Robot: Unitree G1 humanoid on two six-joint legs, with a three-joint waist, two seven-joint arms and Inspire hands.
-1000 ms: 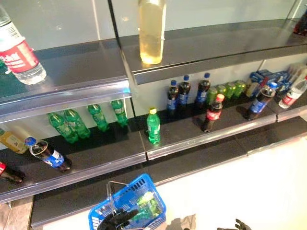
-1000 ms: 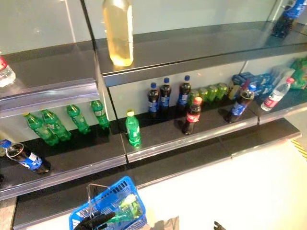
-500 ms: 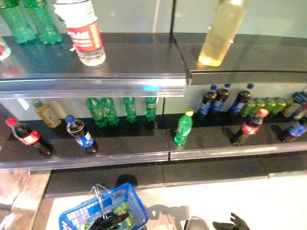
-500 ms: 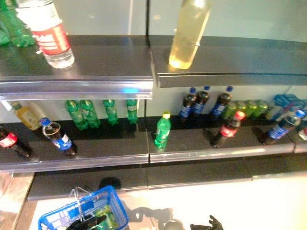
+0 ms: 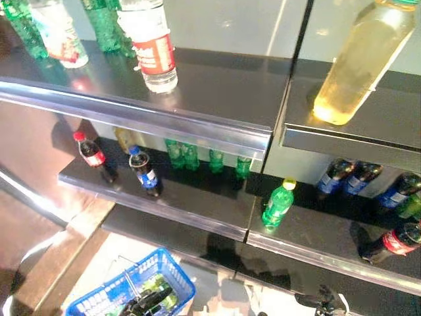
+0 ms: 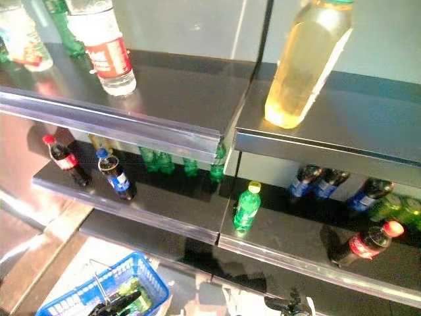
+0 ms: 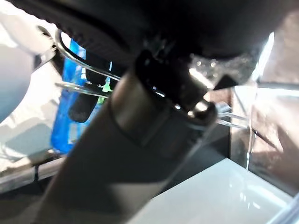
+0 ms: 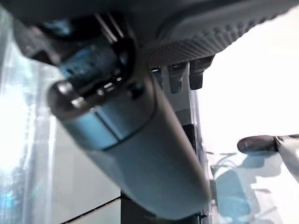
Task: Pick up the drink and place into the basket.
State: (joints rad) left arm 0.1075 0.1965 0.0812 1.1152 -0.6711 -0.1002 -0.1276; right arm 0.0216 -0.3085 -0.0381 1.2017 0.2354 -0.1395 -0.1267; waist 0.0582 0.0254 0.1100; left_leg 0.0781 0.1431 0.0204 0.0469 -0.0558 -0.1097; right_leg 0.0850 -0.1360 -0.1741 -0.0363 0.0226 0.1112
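Carrying the blue basket (image 5: 135,289) by its wire handle, the left hand (image 5: 146,302) stays curled round it; a green drink (image 5: 152,288) lies inside. Right hand (image 5: 323,301) open and empty. Advisable: keep the basket level.

Bright overhead lighting, with white glare streaks along the upper shelf edge (image 5: 164,112) and a hot patch on the floor at lower left. Deep shadow under the shelves, dimming the lower shelf (image 6: 164,204). Strong backlit glow through the tall yellow bottle (image 6: 306,62). Both wrist views blurred at close range, backgrounds washed out white.
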